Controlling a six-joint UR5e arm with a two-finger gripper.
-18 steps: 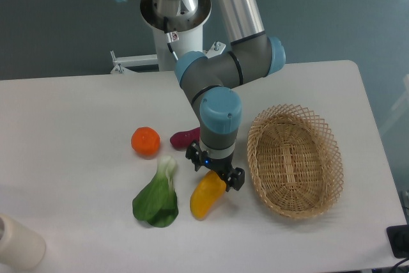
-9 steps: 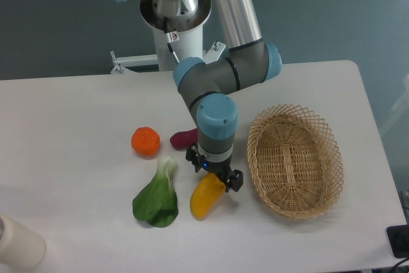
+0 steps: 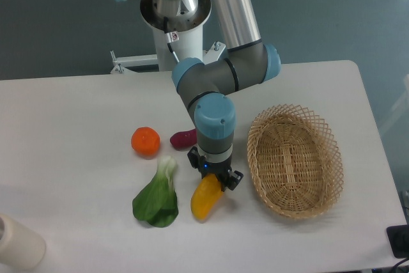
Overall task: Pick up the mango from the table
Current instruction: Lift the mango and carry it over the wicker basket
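Gripper clamped on orange end of mango, mango on table beside bok choy, wicker basket right.

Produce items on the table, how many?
4. The mango under the gripper; the orange at left; the purple sweet potato partly behind the arm; the bok choy left of the mango. The basket looks empty.
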